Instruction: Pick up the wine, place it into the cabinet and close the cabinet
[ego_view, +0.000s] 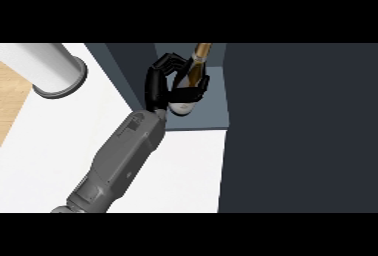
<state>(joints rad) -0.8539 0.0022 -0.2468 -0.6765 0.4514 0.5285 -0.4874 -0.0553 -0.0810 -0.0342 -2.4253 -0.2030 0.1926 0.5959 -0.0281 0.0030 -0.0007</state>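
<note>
Your robot's left hand (156, 86) grasps the wine bottle (196, 71) inside the open cabinet (212, 118), fingers curled round the dark glass just above the white label. The grey forearm (122, 155) enters from the lower left of your head view and crosses the white counter (184, 170) on a slant up to the cabinet's mouth. The bottle tilts, its gold-foiled neck pointing to the top of the view and its labelled base low over the pale blue-grey cabinet floor. From this steep angle you cannot tell whether the base touches that floor. A broad dark panel (295, 125), possibly the cabinet's door, fills the right side. At upper left a white cylinder (46, 67) stands on the counter, well apart from the hand. A strip of wood floor (10, 97) shows along the left edge.
</note>
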